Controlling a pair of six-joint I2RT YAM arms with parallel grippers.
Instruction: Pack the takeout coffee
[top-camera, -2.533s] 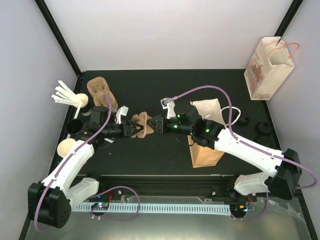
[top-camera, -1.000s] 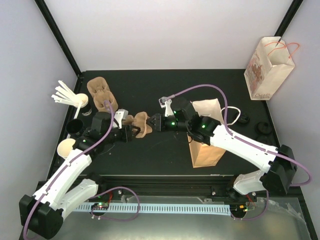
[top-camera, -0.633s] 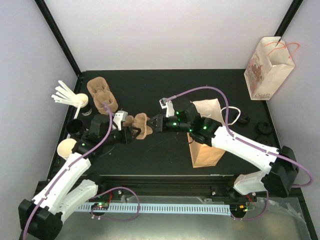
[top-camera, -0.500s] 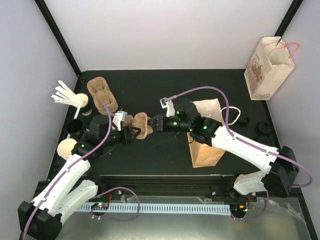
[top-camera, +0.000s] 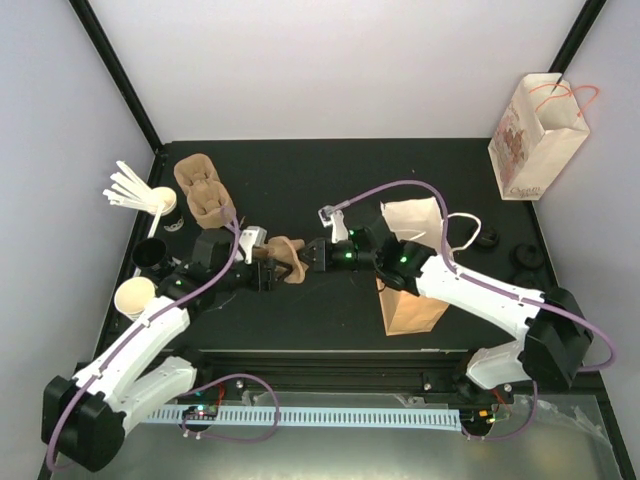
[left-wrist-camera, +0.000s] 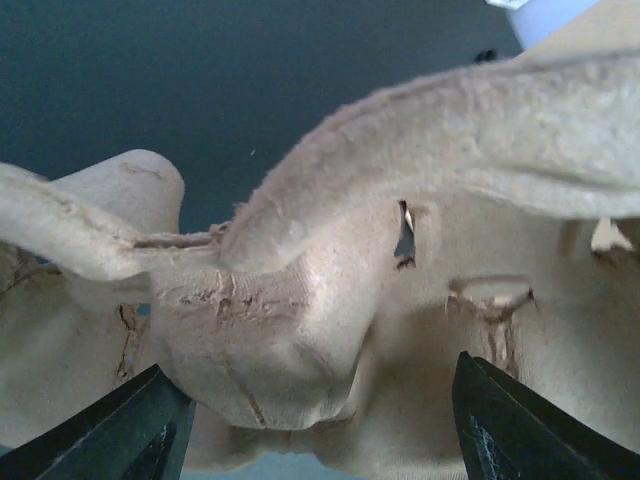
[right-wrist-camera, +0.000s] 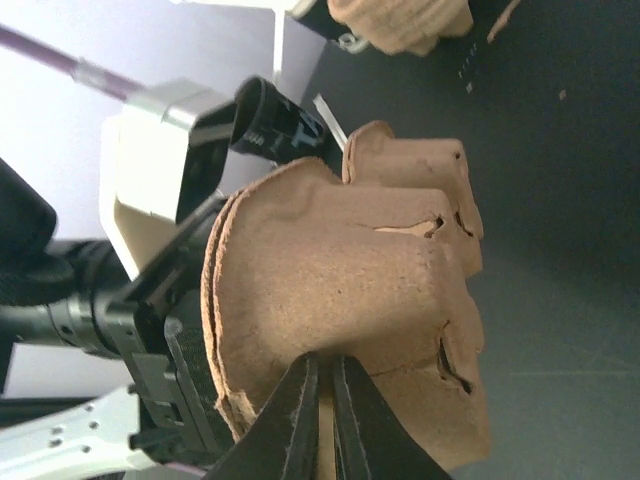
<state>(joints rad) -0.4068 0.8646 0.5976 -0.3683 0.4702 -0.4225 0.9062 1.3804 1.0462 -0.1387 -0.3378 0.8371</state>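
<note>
Cup: cream paper cup (top-camera: 135, 297), upright, mouth open, at the near left edge of the black table (top-camera: 330, 180); neither claw touches it.
Left arm: its forearm passes just beside the cup.
Left gripper (top-camera: 268, 271): fingers spread wide, one on each side of a brown pulp cup carrier (top-camera: 287, 257); I cannot tell whether they press on it.
Right gripper (right-wrist-camera: 322, 362): fingers nearly together, pinching the carrier's thin wall from the opposite side.
Carrier: held off-centre left of mid-table, between the two claws.
Brown paper bag (top-camera: 412, 300): stands upright under the right arm, white handles to its right.
More carriers (top-camera: 203, 190): stacked far left.
Stirrers (top-camera: 125, 184): white bunch, beyond the cup.
</note>
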